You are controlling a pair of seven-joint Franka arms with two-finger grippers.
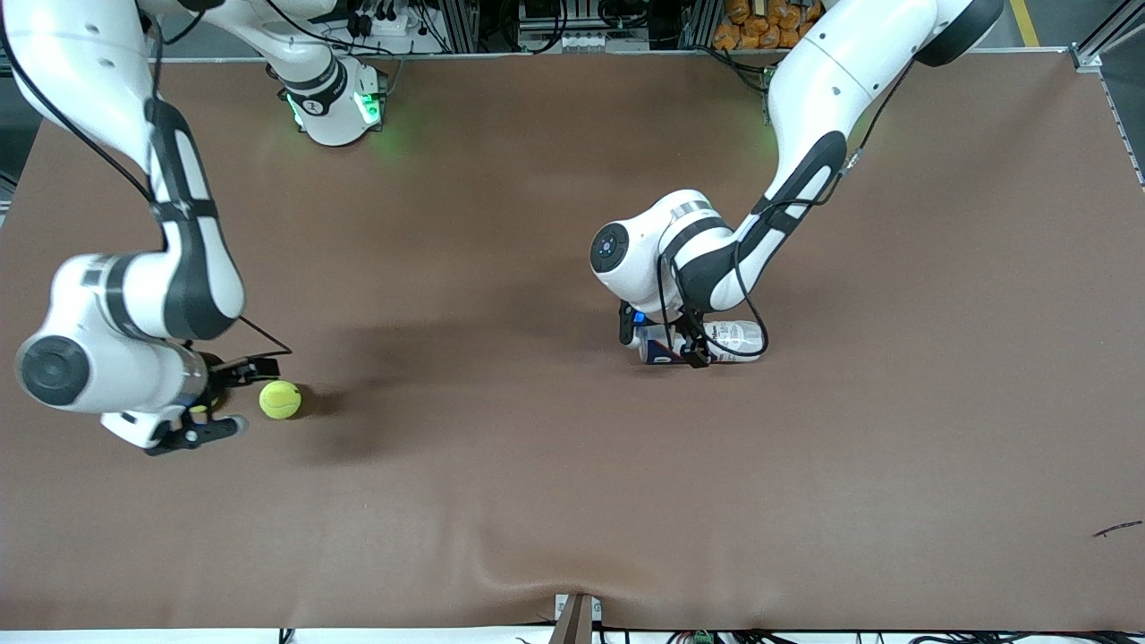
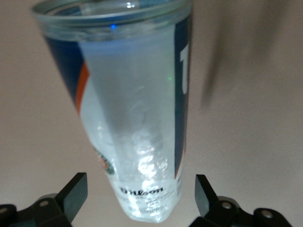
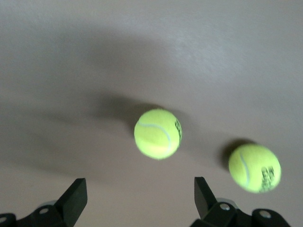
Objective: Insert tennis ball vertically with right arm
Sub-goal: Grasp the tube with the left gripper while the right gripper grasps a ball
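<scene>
At the right arm's end of the surface (image 1: 537, 501), the tennis ball (image 1: 280, 400) is seen just beside the empty, spread jaws of the right gripper (image 1: 234, 396), while the left gripper (image 1: 666, 344), jaws likewise apart, is placed astride the lying can (image 1: 716, 341).

The right arm comes from its base at the top, bends at the elbow and reaches down toward the table at its own end. The right gripper (image 1: 228, 394) has its two fingers (image 3: 73, 198) wide apart. The left arm bends down near the middle. The left gripper (image 1: 660, 338) is lower, fingers (image 2: 206, 194) wide apart.
</scene>
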